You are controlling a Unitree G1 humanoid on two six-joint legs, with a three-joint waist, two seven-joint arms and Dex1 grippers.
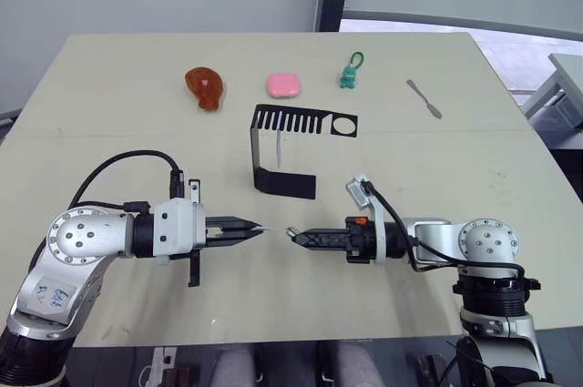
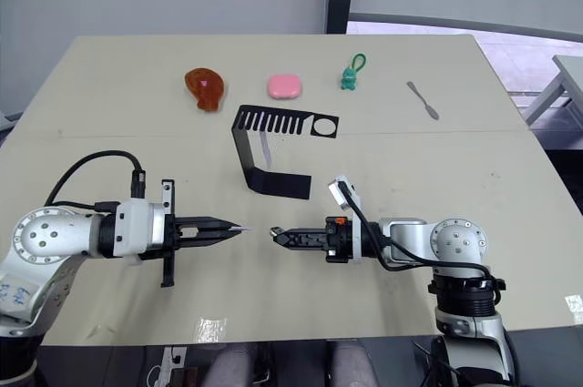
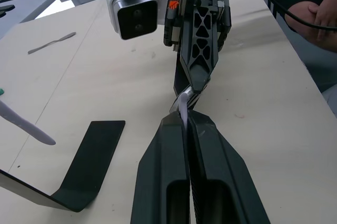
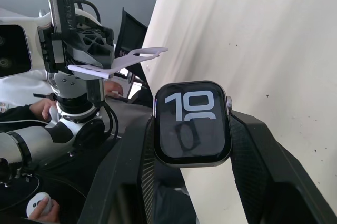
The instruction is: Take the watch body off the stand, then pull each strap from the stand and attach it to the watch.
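Watch (image 4: 192, 124) sits pinched between the two fingers of the right gripper (image 1: 293, 234), its dark screen with pale digits facing the wrist camera, held out above the front middle of the table (image 1: 109, 68). Facing it tip to tip is the left gripper (image 1: 255, 229), its fingers pressed together on a thin pale strap (image 3: 183, 109) that sticks out past the tips toward the watch; the strap end is still a little short of the watch's edge. The two grippers are close together with a small gap between them.

Just behind them stands the black stand (image 1: 284, 152), an upright bent sheet with a slotted comb-like top and a round hole at one end. A second pale strap (image 1: 279, 151) seems to hang inside it.

Along the far side of the table, well apart from the arms, lie a brown-orange drumstick-shaped toy (image 1: 204, 87), a pink block (image 1: 284, 86), a small green figure with a loop (image 1: 351, 73) and a grey spatula (image 1: 424, 98) toward the right. A person's hand (image 3: 316, 16) rests at the table's edge.
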